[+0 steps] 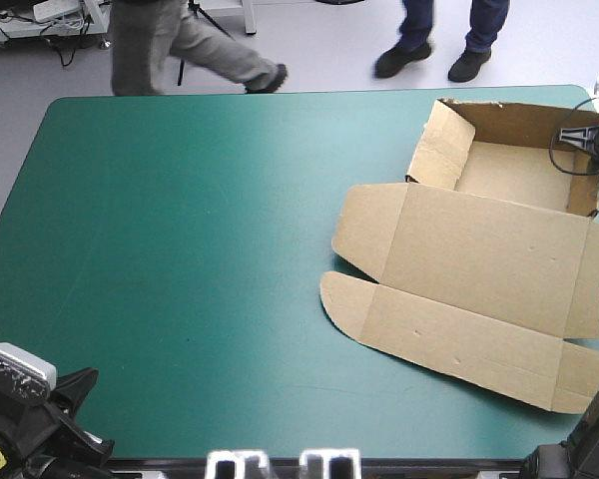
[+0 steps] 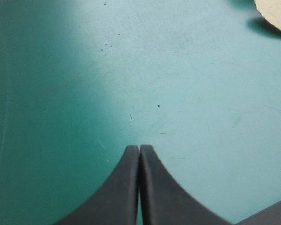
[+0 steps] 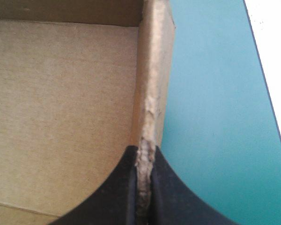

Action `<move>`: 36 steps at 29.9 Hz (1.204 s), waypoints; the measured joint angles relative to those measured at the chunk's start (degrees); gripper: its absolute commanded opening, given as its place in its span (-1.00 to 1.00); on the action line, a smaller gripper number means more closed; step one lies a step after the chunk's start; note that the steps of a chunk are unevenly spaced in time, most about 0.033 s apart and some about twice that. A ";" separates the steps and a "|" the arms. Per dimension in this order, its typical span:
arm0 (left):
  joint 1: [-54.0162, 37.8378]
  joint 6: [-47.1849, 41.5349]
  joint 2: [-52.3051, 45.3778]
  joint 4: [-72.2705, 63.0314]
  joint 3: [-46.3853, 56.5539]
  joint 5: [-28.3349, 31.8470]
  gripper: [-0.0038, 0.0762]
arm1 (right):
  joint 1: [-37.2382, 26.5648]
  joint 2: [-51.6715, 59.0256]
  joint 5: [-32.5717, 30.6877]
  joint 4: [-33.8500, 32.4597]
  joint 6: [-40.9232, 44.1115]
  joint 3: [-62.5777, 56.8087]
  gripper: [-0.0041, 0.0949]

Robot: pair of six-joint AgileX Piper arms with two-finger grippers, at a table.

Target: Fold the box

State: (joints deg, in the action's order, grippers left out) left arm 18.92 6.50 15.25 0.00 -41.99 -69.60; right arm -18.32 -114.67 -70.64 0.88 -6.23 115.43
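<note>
So the brown box (image 1: 509,175) is sitting on the right side of the bench (image 1: 180,220), half built. The tray (image 1: 441,148) end is up in the far right corner. Its walls are standing, with the back wall along the far edge and one side wall angled a bit outward on the side facing the middle of the bench. From what I can see, the floor of the tray is just plain bare board.

The lid (image 1: 484,254) lies flat on the teal-green cover (image 2: 178,70), running from the tray toward the near edge. It's one big panel, then a narrower strip nearest the near edge, with rounded flaps sticking out toward the bench's middle. Flaps on the other side reach the right edge.

The right gripper (image 3: 145,152) is at the tray, out by the right edge. Its black fingers are pinched together on the top edge of the tray's right-hand wall (image 3: 152,70), with the board squeezed between them and looking a bit frayed right there. That wall is upright, with the inside of the tray on one side of it and a strip of bare cover on the other, out to the bench edge.

The left gripper (image 2: 139,149) is way off at the near left corner, well apart from the box. Its fingers are pressed together into a point with nothing between them, over bare cover. One rounded flap (image 2: 276,14) of the lid just peeks in, ahead of it and off to one side.
</note>
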 measured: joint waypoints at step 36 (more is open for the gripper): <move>0.00 -0.74 0.00 0.97 0.00 0.19 -0.92 | 0.00 16.30 -0.07 8.18 -4.05 -5.70 -0.95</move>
State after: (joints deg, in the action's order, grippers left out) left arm 18.92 5.76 15.25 0.97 -41.99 -69.42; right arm -18.32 -98.37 -70.71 9.06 -10.28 109.74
